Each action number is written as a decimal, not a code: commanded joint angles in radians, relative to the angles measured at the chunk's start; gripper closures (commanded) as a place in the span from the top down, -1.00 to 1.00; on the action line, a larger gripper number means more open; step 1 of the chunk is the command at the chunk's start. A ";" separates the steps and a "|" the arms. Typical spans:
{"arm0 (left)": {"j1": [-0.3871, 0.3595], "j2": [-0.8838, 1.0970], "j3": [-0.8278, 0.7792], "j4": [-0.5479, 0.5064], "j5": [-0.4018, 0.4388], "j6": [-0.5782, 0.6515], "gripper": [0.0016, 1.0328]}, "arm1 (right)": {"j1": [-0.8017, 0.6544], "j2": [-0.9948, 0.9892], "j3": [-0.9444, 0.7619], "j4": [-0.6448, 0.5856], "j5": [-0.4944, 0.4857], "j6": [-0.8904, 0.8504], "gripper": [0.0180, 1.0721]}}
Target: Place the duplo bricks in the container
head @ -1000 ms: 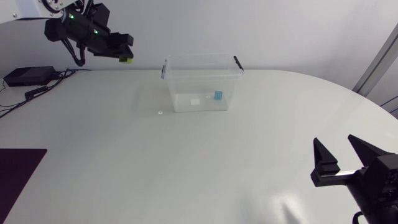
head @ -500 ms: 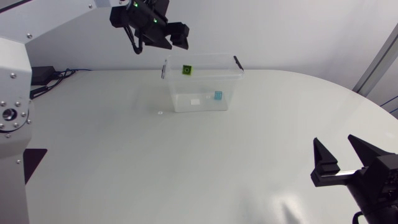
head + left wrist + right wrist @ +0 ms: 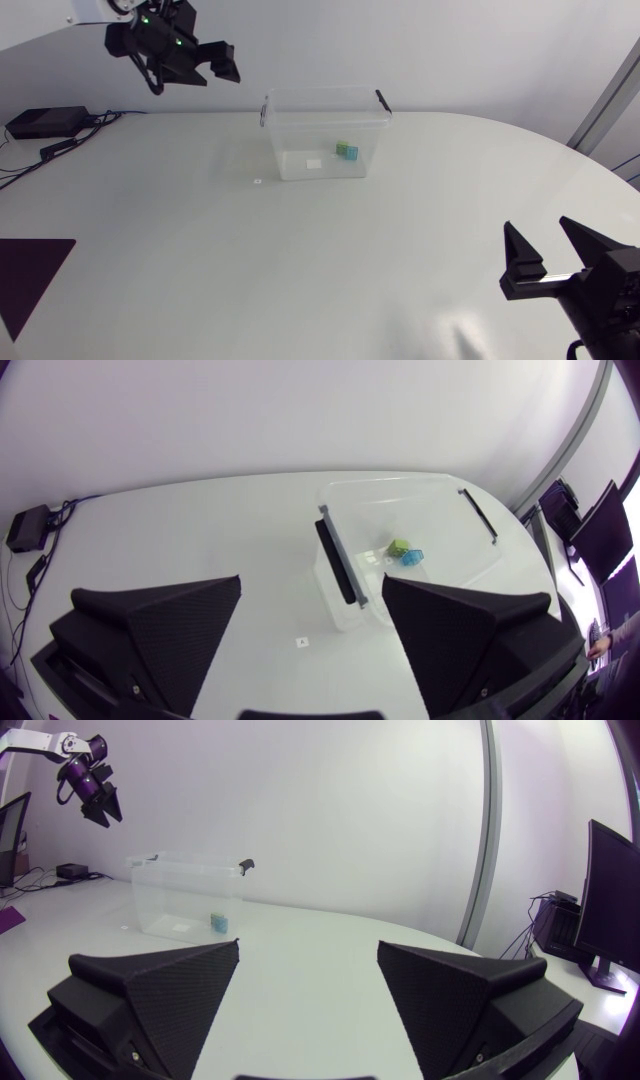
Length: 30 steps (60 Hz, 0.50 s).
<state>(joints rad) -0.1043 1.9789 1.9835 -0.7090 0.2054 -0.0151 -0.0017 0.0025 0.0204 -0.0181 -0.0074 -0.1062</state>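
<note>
Overhead, reading left to right: a black box (image 3: 45,122) with its cables lies at the far left of the table (image 3: 300,260), and a dark mat (image 3: 30,265) lies at about six o'clock from it. The left gripper (image 3: 225,68) hangs high above the table, at roughly ten o'clock from the container (image 3: 325,130). Its fingers are spread apart with nothing between them, which the left wrist view confirms. A small white marker (image 3: 257,181) lies on the table at seven o'clock from the container.

The clear container stands upright with its lid off. On its floor, toward its four o'clock corner, the green brick (image 3: 342,148) and the blue brick (image 3: 351,154) lie side by side, apparently touching. No brick shows on the table outside.

The right gripper (image 3: 537,228) is held still well above the table at five o'clock from the container and well apart from it, with its fingers likewise spread and empty.

Judged step: clearing the empty left arm away, with placement seemingly done. To do this well, hold the height, leave the fingers parted, and travel away toward nine o'clock. That path avoids brushing the container's rim or black handles (image 3: 263,110).
</note>
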 commanded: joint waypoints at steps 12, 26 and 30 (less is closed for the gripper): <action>0.083 -0.334 -0.443 0.237 -0.009 0.058 0.94 | 0.002 -0.007 -0.020 0.007 -0.008 -0.013 0.91; 0.160 -0.612 -0.839 0.493 -0.035 0.095 0.94 | 0.002 -0.007 -0.020 0.009 -0.008 -0.013 0.91; 0.183 -0.695 -0.954 0.579 -0.044 0.107 0.94 | 0.002 -0.007 -0.020 0.007 -0.008 -0.013 0.91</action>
<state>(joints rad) 0.0486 1.3731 1.1522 -0.1921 0.1719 0.0647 -0.0017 0.0025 0.0204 -0.0181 -0.0074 -0.1062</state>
